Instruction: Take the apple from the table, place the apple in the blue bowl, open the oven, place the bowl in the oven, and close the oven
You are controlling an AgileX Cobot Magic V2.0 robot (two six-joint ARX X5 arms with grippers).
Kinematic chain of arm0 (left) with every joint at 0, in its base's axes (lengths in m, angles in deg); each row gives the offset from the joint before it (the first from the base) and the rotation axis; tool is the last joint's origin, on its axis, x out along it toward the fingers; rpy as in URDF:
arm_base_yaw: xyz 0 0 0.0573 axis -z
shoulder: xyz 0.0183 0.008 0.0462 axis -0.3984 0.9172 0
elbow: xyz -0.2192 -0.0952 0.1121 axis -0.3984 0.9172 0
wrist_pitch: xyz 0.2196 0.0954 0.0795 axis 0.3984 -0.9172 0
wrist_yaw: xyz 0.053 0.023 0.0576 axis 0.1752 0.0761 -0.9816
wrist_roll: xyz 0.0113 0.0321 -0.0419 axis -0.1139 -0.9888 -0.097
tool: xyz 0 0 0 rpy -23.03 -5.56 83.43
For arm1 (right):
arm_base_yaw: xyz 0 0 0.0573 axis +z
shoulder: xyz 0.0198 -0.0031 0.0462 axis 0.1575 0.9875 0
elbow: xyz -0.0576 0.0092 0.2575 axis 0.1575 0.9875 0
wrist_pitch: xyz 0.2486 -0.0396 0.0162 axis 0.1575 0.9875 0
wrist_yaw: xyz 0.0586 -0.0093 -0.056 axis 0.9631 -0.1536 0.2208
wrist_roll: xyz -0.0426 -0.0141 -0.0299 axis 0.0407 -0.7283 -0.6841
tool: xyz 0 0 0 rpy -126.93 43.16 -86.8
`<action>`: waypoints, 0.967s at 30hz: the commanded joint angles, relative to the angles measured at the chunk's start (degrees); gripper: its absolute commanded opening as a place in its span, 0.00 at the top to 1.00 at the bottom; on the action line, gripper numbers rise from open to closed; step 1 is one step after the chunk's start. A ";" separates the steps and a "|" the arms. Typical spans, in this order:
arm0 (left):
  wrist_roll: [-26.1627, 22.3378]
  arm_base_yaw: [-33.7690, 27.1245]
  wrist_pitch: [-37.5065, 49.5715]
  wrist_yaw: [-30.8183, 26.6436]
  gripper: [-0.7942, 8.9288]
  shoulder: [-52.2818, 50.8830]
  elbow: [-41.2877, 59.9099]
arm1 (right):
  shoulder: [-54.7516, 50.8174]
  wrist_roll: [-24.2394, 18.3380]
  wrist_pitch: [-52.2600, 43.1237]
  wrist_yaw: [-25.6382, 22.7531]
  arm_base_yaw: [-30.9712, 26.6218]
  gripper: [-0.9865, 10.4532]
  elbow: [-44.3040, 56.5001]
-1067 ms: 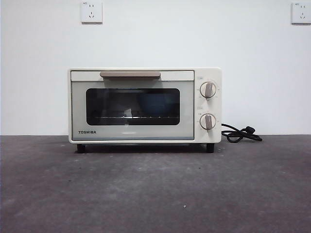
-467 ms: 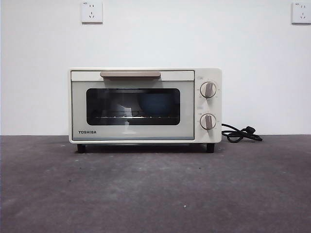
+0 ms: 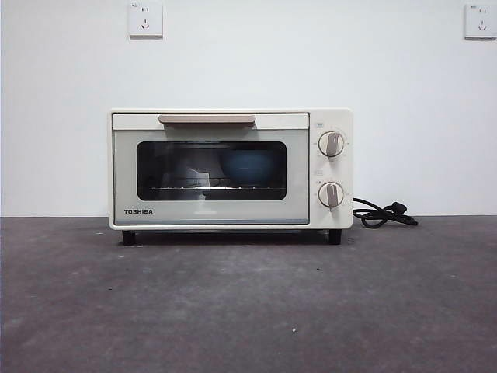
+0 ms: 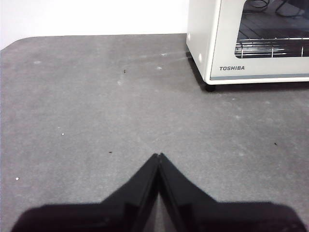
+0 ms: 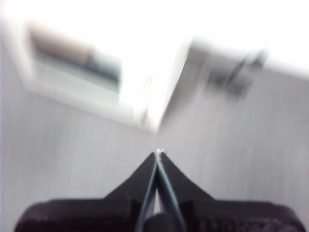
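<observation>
**Bench and what stands on it**

The bench (image 3: 248, 311) is a flat, dark grey, matte surface marked with pale scuffs and small specks. The oven (image 3: 231, 169) stands on it on short black feet, near the back edge, door shut. Its black cord (image 3: 384, 214) lies coiled on the bench just beside the knob side.

The oven (image 3: 231, 169) stands on the table (image 3: 248, 303), towards its back, against the wall (image 3: 248, 62). Inside it, behind the shut door, the bowl (image 3: 250, 167) sits on the rack. The cord (image 3: 382, 214) lies on the table to the oven's right.
</observation>
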 commanded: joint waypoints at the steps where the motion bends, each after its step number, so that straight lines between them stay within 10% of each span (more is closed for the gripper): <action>1: 0.61 -0.15 0.42 -0.07 0.92 0.09 0.59 | -8.63 -1.53 -13.38 5.86 -8.66 0.91 10.75; 15: 0.61 -0.15 0.42 -0.07 0.92 0.39 0.59 | -39.85 -7.10 -42.38 10.19 -18.51 0.91 60.54; 29: 0.61 -0.15 0.42 -0.04 0.92 0.39 0.59 | -45.64 -6.10 -41.29 15.78 -25.16 0.91 69.72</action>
